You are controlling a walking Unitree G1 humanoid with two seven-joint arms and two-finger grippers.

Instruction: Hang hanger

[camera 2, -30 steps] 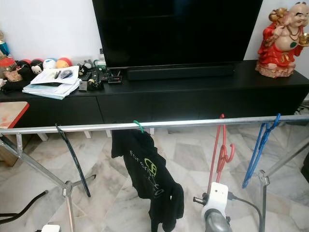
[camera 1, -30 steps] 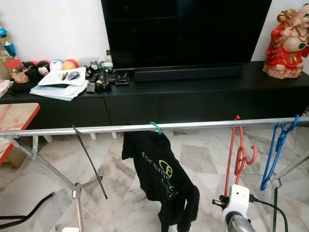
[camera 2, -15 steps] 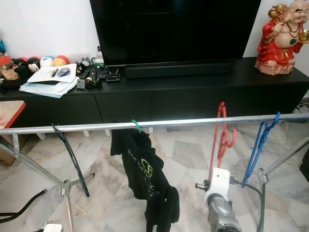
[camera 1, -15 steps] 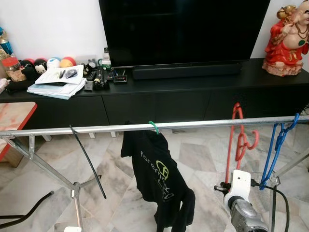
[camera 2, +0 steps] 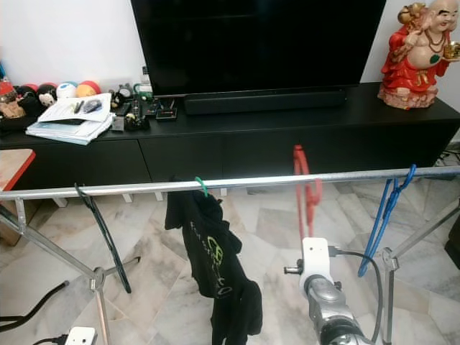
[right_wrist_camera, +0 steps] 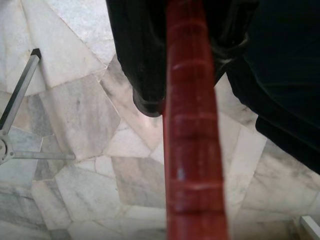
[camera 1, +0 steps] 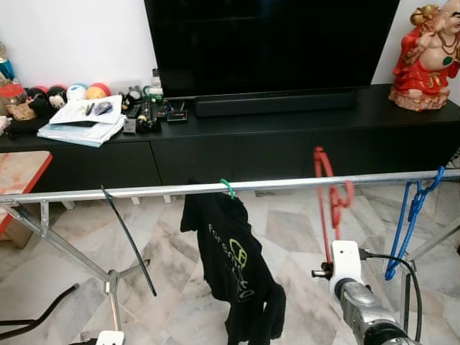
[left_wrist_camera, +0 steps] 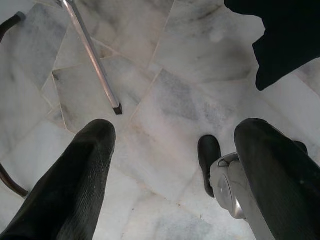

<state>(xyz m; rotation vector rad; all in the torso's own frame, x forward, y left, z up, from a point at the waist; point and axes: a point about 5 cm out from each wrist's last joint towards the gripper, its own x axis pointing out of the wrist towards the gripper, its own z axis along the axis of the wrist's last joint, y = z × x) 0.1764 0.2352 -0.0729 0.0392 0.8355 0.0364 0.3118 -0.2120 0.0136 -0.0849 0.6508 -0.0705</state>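
right wrist view looks along the right tool [right_wrist_camera: 190,55], its black fingers [right_wrist_camera: 137,60] closed on the red hanger [right_wrist_camera: 192,150], which runs straight out between them over the marble floor [right_wrist_camera: 75,125]. from the head views the right arm rises at lower right, and the red hanger [camera 1: 327,198] stands upright above that tool, one end of its shoulder bar poking up past the rail [camera 1: 144,191] that crosses ahead of it; whether the hook touches the rail i cannot tell. a blue hanger [camera 1: 411,219] hangs on the rail to the tool's right. to its left a black shirt [camera 1: 233,266] droops from a green hanger [camera 1: 228,188], and further left a black hanger [camera 1: 129,241] hangs too. beyond the rail is a black worktop [camera 1: 287,126]. left wrist view shows the left tool [left_wrist_camera: 175,160] spread wide open, empty, low over the floor.
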